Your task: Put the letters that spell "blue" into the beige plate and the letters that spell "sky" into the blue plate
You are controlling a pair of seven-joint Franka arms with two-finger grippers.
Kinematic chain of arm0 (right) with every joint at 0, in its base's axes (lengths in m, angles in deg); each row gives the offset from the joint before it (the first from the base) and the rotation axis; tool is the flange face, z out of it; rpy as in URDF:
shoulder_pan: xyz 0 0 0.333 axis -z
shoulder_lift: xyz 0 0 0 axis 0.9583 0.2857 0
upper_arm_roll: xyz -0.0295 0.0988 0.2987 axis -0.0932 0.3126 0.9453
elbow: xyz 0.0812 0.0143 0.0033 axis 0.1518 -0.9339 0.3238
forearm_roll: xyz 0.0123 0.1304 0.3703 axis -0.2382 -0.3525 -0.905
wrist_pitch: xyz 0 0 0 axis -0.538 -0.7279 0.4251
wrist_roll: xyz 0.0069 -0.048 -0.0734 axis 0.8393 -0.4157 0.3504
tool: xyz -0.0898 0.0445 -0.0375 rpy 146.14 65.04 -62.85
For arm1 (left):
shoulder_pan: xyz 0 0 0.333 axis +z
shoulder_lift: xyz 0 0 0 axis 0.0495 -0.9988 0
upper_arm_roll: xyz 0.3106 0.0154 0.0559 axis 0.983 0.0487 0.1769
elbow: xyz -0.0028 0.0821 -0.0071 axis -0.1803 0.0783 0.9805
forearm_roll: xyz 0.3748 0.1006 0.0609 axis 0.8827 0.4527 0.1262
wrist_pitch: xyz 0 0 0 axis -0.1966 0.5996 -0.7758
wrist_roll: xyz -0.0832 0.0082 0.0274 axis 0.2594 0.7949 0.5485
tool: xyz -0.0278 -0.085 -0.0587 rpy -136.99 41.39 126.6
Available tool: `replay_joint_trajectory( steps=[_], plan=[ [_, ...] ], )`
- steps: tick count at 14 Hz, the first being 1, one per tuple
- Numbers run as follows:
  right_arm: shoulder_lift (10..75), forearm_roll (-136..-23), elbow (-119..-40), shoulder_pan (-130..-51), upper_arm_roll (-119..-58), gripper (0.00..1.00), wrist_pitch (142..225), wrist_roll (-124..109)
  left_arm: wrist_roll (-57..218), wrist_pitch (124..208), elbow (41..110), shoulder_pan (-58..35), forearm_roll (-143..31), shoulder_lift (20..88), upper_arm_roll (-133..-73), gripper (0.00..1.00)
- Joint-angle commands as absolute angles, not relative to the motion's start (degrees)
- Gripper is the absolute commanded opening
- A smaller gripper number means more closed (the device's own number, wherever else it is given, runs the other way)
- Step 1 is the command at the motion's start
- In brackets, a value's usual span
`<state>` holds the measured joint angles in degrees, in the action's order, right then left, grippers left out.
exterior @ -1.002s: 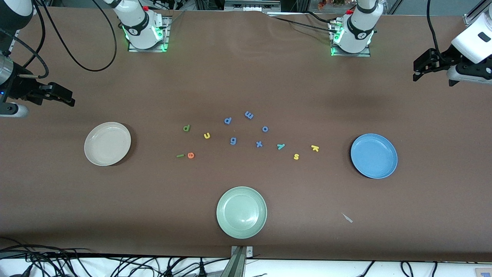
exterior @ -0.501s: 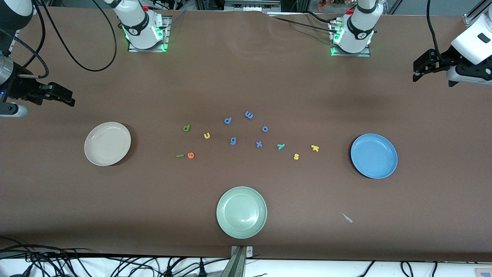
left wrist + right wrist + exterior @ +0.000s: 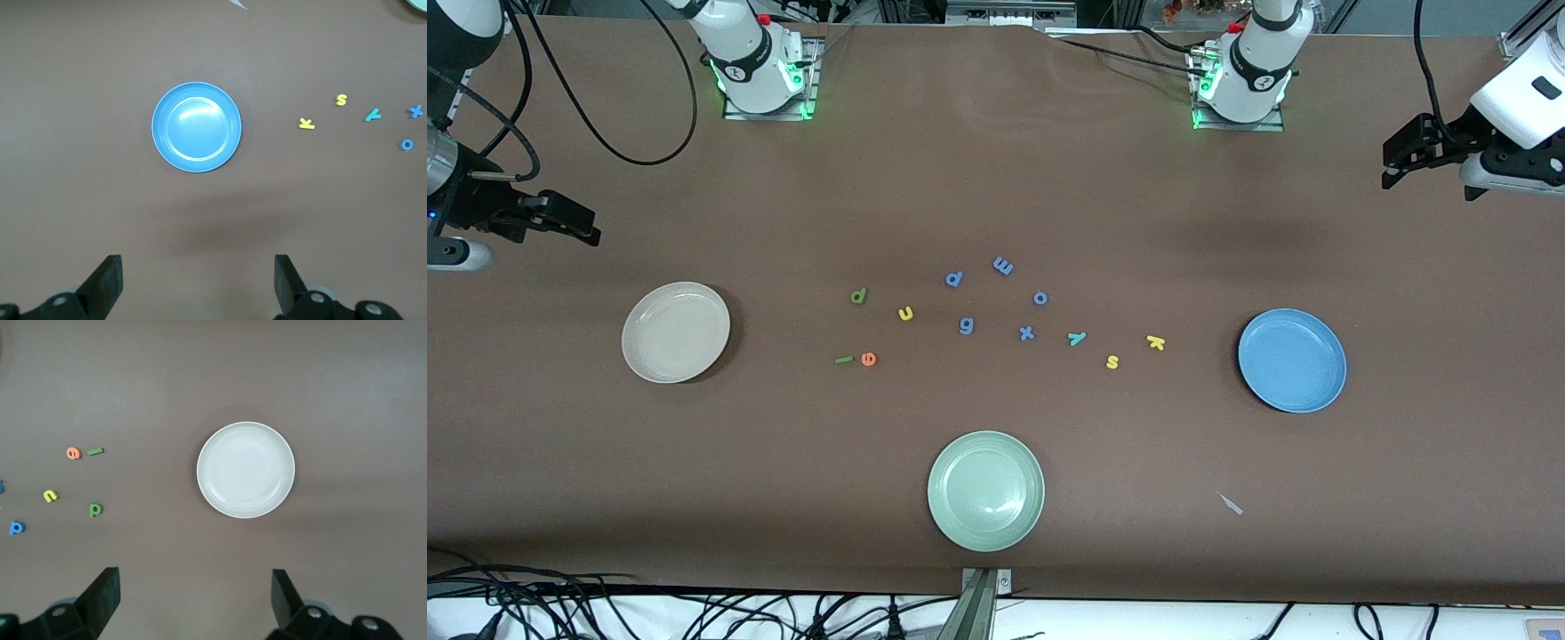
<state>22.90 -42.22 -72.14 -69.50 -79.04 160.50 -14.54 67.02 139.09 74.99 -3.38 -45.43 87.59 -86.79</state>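
Observation:
The beige plate lies empty toward the right arm's end, the blue plate empty toward the left arm's end. Between them on the table lie green b, green l, yellow u, orange e, teal y, yellow s and yellow k. My left gripper hangs open and empty over bare table beside the blue plate. My right gripper hangs open and empty over bare table beside the beige plate.
A pale green plate sits nearest the front camera. Several blue letters, among them p, m and x, lie mixed among the others. A small pale scrap lies nearer the camera than the blue plate.

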Motion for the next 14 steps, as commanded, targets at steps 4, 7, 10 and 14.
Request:
replay_joint_trajectory(
  steps=[4, 7, 10, 14],
  plan=[
    [22.2, -42.9, -72.93, -69.18, -78.73, 1.0, 160.45, -13.69, 66.68, 138.23, 73.53, -3.1, -46.67, 86.93, -87.02, 1.0],
    [22.64, -42.81, -72.93, -69.97, -78.37, 1.0, 160.63, -13.69, 66.68, 138.23, 73.53, -3.1, -46.67, 87.02, -87.02, 1.0],
    [25.1, -36.94, -72.67, -75.83, -78.29, 1.0, 160.54, -14.12, 66.68, 138.23, 73.53, -3.1, -46.67, 86.93, -87.02, 1.0],
    [30.01, -40.95, -73.02, -81.03, -78.29, 1.0, 161.59, -20.78, 66.68, 138.23, 73.44, -3.1, -46.41, 86.93, -87.02, 1.0]
  ],
)
